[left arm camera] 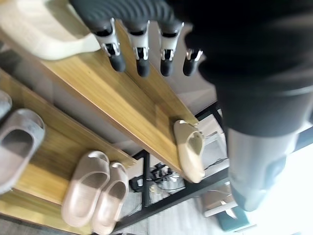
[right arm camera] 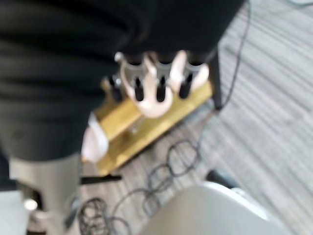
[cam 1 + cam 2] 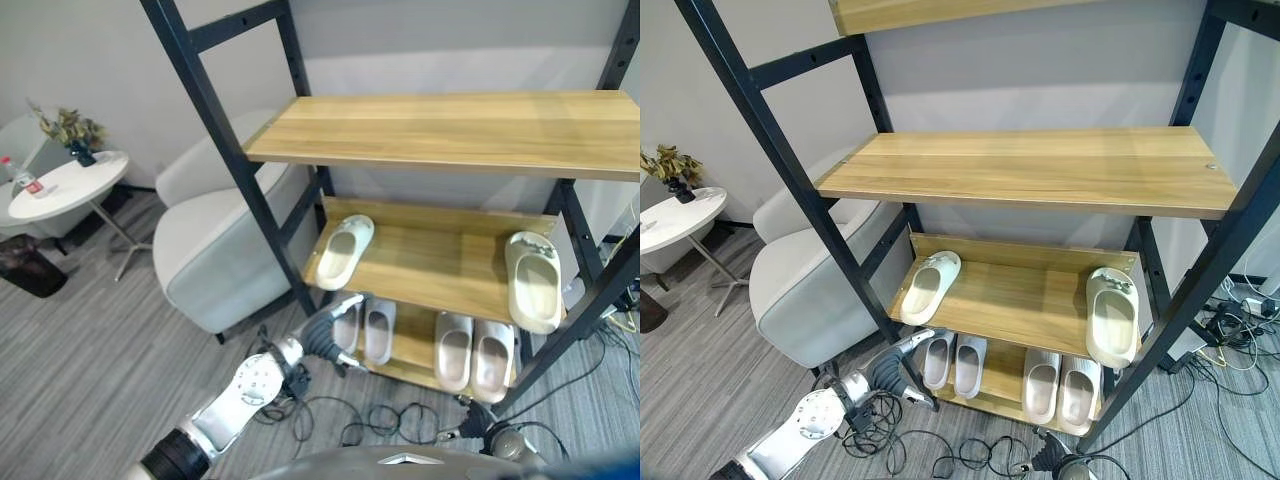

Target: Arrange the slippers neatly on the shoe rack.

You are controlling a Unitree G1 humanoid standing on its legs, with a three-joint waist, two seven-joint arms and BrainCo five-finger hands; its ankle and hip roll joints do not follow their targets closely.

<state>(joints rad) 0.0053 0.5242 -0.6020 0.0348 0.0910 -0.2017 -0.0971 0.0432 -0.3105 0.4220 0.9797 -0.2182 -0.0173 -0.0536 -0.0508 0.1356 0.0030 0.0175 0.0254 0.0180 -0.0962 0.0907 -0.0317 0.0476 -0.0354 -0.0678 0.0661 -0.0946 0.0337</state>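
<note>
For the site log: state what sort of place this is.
Probably an office lounge or a staged test room: a tall shoe rack holding slippers, a grey armchair, a small round white side table with a plant, and grey carpet.

The left arm point(image 3: 235, 395) is silver-grey, a rounded shell with small screws in its side and a black band at seven o'clock. Each robot hand wears a dark ribbed cover: the left robot hand point(image 1: 142, 46) and the right robot hand point(image 2: 159, 78) both show short silver fingers with dark tips.
</note>
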